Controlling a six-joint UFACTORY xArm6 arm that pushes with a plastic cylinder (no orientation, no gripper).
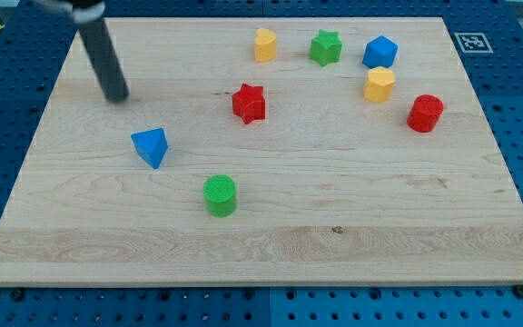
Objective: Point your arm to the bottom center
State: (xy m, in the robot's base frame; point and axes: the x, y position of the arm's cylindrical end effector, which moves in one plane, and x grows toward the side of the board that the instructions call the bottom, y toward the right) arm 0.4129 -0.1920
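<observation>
My tip (116, 96) rests on the wooden board (271, 245) near the view's upper left. The dark rod rises from it toward the top left corner. The nearest block is a blue triangle (151, 146), below and to the right of the tip, apart from it. A green cylinder (219, 195) stands further down toward the middle. A red star (249, 103) lies right of the tip at mid board.
Along the view's top right are a yellow block (264, 44), a green star (326, 47), a blue block (380, 52), a second yellow block (379, 84) and a red cylinder (425, 113). A blue pegboard (516, 54) surrounds the board.
</observation>
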